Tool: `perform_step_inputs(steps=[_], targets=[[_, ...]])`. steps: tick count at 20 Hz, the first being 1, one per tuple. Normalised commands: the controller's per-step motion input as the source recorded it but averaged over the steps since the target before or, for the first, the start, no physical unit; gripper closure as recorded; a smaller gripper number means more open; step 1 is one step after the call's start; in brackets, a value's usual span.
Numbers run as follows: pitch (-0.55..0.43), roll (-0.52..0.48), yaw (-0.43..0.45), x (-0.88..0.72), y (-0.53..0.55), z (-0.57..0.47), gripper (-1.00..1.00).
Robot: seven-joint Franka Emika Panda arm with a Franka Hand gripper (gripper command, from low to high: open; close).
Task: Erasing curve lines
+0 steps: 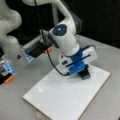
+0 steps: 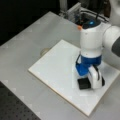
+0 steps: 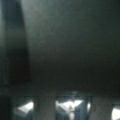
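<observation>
A white board [image 1: 62, 97] with a tan edge lies on the grey table and shows in both front views [image 2: 57, 67]. No curve lines show on its bare surface; they are hidden or out of view. My gripper [image 1: 84, 73] points down over the board's far right part, below the blue and white hand. A black eraser block [image 1: 85, 75] sits at its tip, resting on the board. In a front view the gripper [image 2: 86, 82] and the block [image 2: 83, 84] stand near the board's right side. The wrist view is dark, with only bright patches along its bottom.
A metal box [image 1: 35, 50] with orange parts stands behind the board, also at a front view's top [image 2: 75, 12]. A blue-lit device [image 1: 6, 68] sits at the left edge. A round mark [image 2: 44, 51] lies on the table beside the board. A black perforated surface [image 2: 12, 105] is bottom left.
</observation>
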Motion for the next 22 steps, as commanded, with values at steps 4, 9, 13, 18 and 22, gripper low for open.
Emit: perform_step_inputs(steps=[4,9,13,18,22], targets=[[0.163,-0.181,0.095,-0.15,-0.28,0.31,1.00],[0.198,-0.151,0.143,0.11,-0.22,0.42,1.00],[0.247,-0.079,0.127,0.27,-0.09,0.33,1.00],[0.292,-0.095,0.184,0.23,-0.17,0.33,1.00],[0.323,-0.133,0.312,0.22,-0.30,0.43,1.00]])
